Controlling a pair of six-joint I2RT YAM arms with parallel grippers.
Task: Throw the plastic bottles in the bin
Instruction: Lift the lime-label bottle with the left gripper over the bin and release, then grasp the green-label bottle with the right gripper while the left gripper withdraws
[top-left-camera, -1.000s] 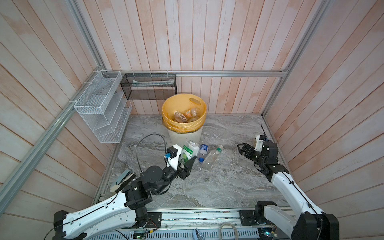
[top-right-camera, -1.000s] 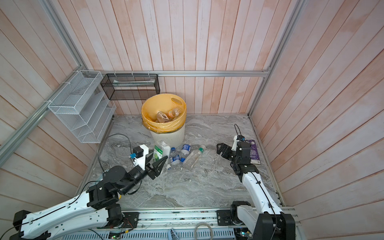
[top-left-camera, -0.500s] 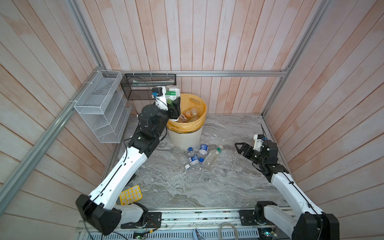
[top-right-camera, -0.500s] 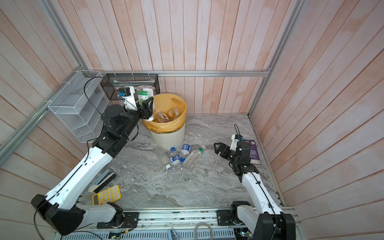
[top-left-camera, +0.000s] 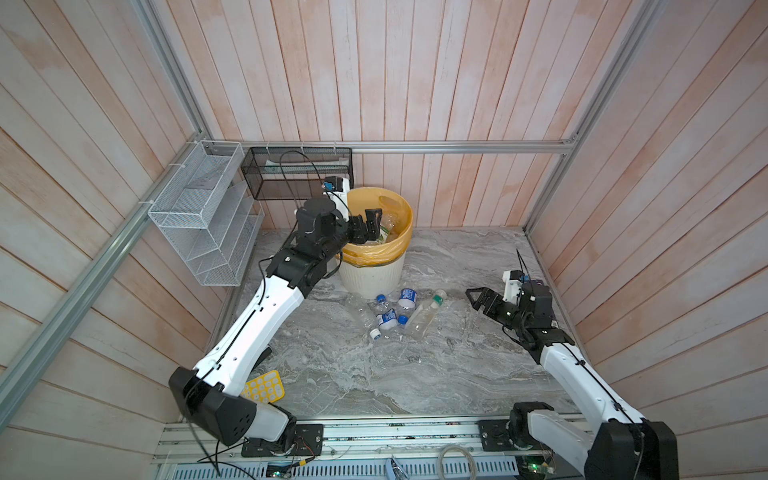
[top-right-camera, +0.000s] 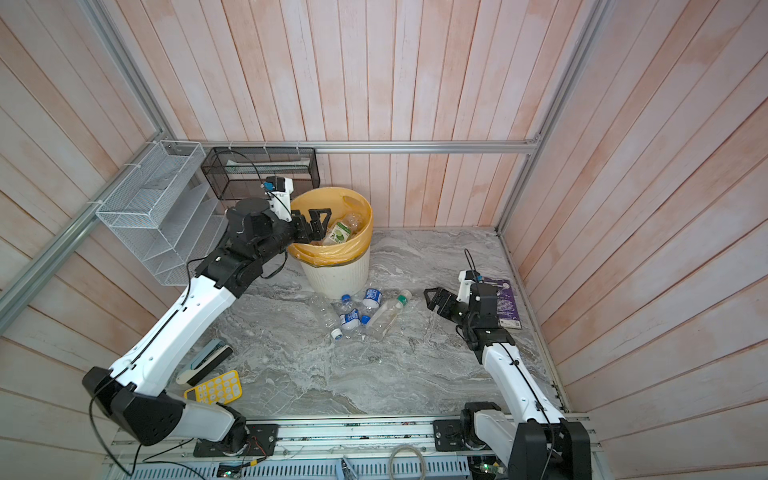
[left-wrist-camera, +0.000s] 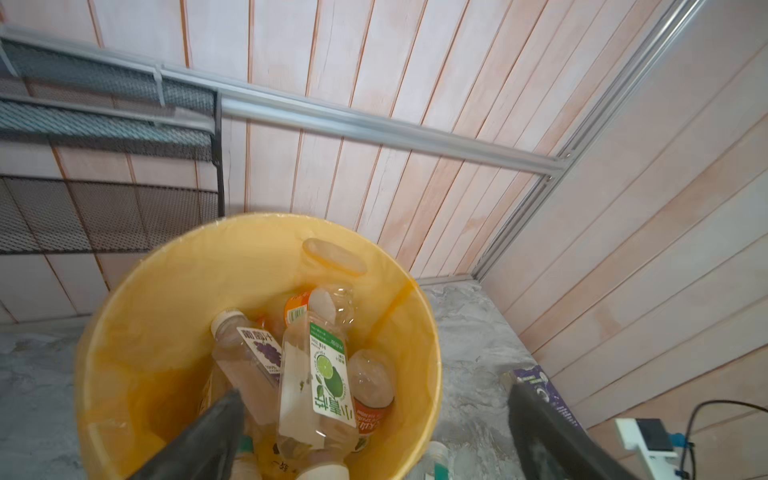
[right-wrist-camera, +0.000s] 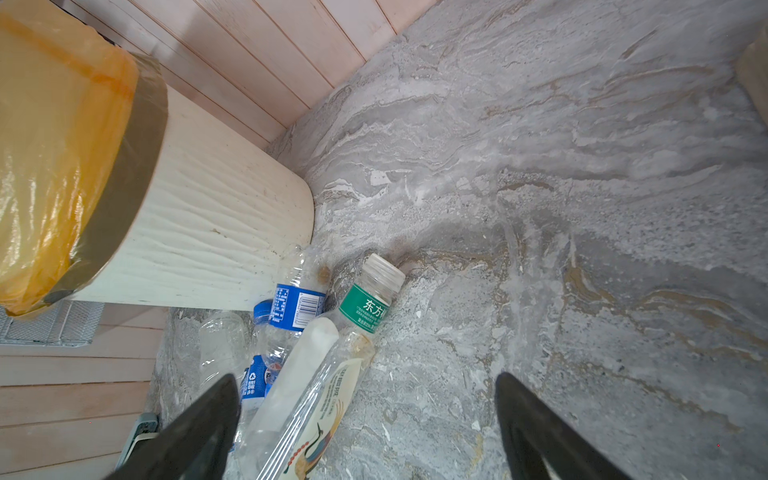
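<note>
Left gripper (top-right-camera: 317, 225) held over bin (top-right-camera: 360, 272) mouth, jaws spread wide, nothing gripped, so drop lands inside; lime-label bottle (left-wrist-camera: 329, 376) seen lying in bin
Right gripper (top-left-camera: 473, 300) opened wide, empty, aimed at bottles (top-left-camera: 389, 318) lying beside bin

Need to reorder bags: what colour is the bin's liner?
Liner is yellow-orange, clearest in the left wrist view.

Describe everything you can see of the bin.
The bin is a round, cream-white tub of ribbed plastic, upright on the table by the back wall. A yellow-orange bag lines it and folds over the rim. Several bottles lie inside. A blue-label bottle on the table rests against its base. The open left gripper hangs over its mouth.
</note>
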